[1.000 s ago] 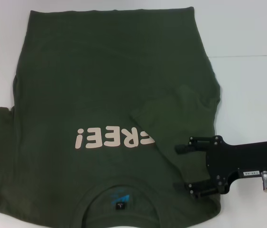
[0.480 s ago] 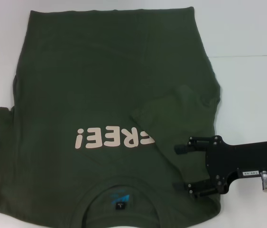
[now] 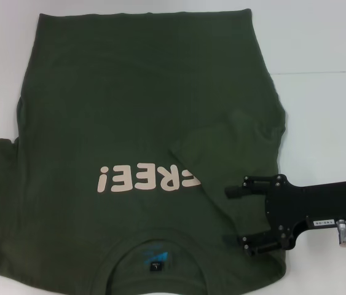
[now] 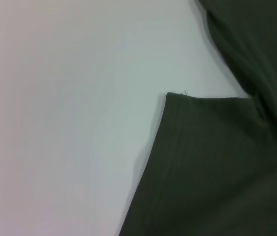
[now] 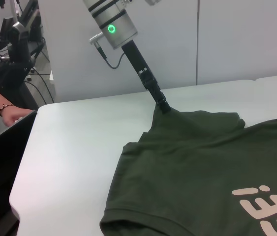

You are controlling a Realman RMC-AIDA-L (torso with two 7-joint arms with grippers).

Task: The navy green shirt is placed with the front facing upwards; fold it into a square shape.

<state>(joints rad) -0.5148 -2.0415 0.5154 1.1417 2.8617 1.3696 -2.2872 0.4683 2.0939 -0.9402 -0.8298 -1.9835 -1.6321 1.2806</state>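
Observation:
The navy green shirt (image 3: 129,104) lies front up on the white table (image 3: 326,110), its collar and neck label (image 3: 154,261) nearest me and the pale "FREE!" lettering (image 3: 148,179) showing. Its right sleeve (image 3: 222,147) is folded inward over the chest and covers the start of the lettering. My right gripper (image 3: 231,215) hovers open just above that folded part, near the shoulder. In the right wrist view my left gripper (image 5: 162,105) is open, low at the far sleeve of the shirt (image 5: 202,157), where the cloth rises in a small peak. The left wrist view shows a sleeve hem (image 4: 212,167).
White table surface (image 4: 69,123) stretches beyond the shirt on both sides. A person's hand (image 5: 10,114) rests past the table edge, beside equipment with cables (image 5: 20,39). A dark panel (image 5: 0,162) stands along that edge.
My right gripper has stayed in place over the shirt, still open. The shirt looks the same.

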